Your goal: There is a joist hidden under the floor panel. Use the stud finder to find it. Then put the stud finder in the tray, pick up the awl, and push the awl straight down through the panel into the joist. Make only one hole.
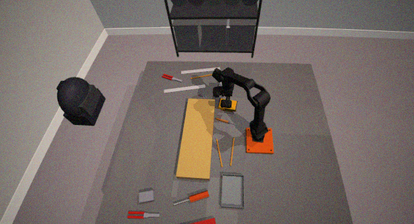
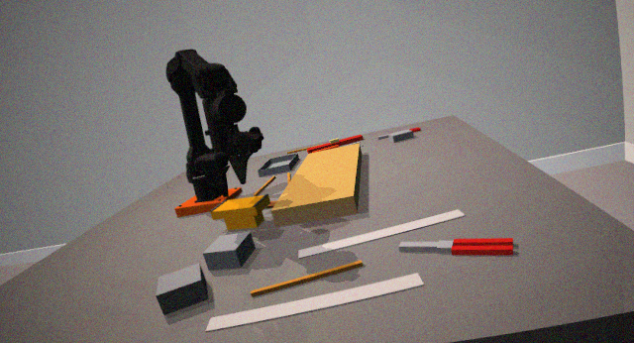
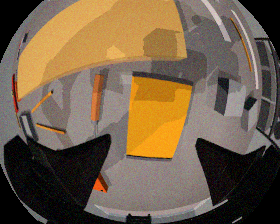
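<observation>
The yellow stud finder (image 1: 232, 105) (image 2: 241, 207) (image 3: 158, 120) stands on the table beside the far end of the panel. My gripper (image 2: 243, 181) (image 3: 155, 142) is open and empty above it; in the wrist view the stud finder shows between and beyond the fingers. The floor panel (image 1: 195, 143) (image 2: 329, 170) (image 3: 66, 47) is a long tan slab with arm shadows on it. The awl (image 1: 222, 120) (image 3: 97, 97), with an orange handle and thin shaft, lies between the panel and my base. The grey tray (image 1: 221, 191) (image 2: 268, 172) lies past the panel's other end. The joist is hidden.
Two pencils (image 1: 219, 153) (image 1: 232, 151) lie between panel and tray. Two grey blocks (image 2: 229, 251) (image 2: 182, 288), white strips (image 2: 386, 232) (image 2: 317, 303) and red-handled pliers (image 2: 482, 247) lie beyond the stud finder. An orange-handled screwdriver (image 1: 198, 196) lies near the tray.
</observation>
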`<state>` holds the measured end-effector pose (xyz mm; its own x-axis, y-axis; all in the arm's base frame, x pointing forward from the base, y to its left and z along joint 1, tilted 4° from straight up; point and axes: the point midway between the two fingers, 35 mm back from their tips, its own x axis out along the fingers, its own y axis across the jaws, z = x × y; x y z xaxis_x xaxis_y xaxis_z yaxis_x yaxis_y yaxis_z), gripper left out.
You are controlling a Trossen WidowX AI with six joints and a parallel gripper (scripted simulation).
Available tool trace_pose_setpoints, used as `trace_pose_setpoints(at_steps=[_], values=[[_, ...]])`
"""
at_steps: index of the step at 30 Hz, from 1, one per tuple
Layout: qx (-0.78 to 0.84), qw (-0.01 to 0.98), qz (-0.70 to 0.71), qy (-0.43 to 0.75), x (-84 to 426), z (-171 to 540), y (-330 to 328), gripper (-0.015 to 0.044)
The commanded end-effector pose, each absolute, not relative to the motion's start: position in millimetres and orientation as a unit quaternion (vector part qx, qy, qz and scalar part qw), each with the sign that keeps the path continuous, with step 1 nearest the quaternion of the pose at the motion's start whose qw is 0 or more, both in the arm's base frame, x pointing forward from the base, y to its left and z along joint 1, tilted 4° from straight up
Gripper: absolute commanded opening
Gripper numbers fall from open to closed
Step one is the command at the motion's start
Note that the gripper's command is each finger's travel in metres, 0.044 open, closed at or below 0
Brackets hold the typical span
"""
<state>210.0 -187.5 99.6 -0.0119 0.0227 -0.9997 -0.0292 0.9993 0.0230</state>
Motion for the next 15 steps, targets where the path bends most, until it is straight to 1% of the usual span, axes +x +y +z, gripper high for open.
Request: trace_pose_setpoints(at_steps=[1, 15], values=[[0.034, 0.697, 0.005, 0.716, 208.5, 99.5, -190.4, 0.044], [0.033, 0.697, 0.005, 0.716, 210.5, 98.4, -193.0, 0.044]])
